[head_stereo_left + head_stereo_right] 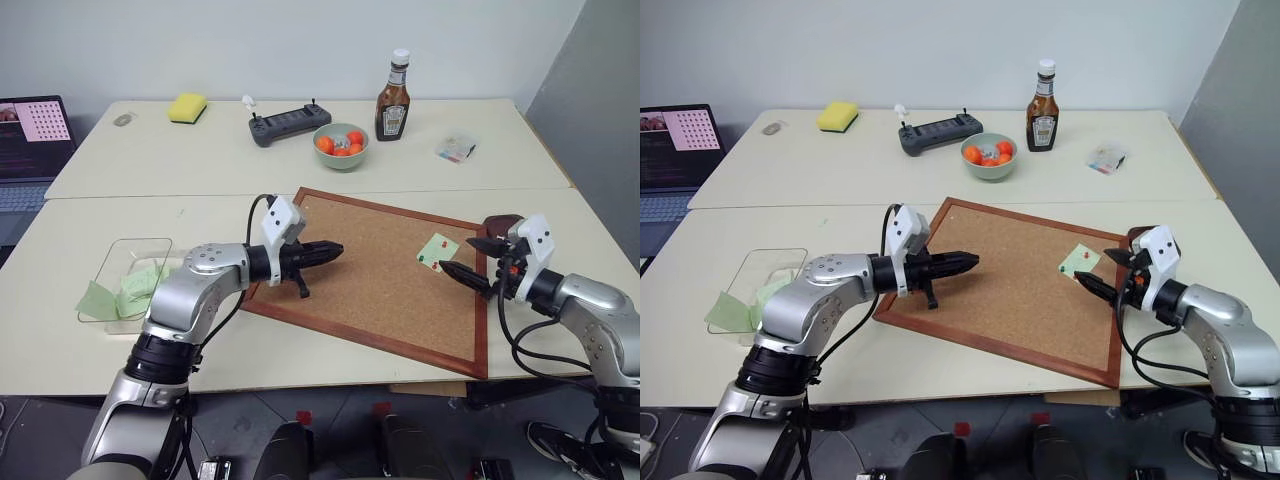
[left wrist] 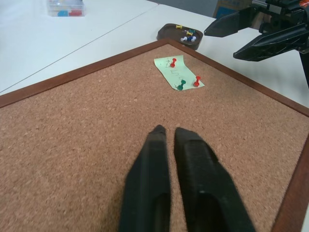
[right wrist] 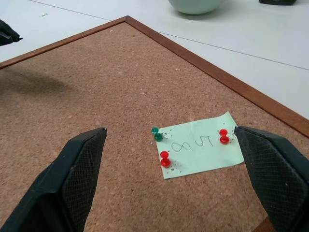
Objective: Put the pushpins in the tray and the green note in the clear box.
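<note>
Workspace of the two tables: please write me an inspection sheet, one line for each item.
Surface: two pale tables pushed together; a cork board lies in front.
Job's things: green note pinned to the board by two red pushpins and a green pin; brown tray beyond the board's corner holds some pins; clear box holds green paper.
Clutter: sponge, controller, bowl of oranges, sauce bottle, small packet, laptop.
Grippers: left pincer shut, over the board; right pincer open beside the note.
Cables: black wires on both wrists.
Surroundings: white wall.
</note>
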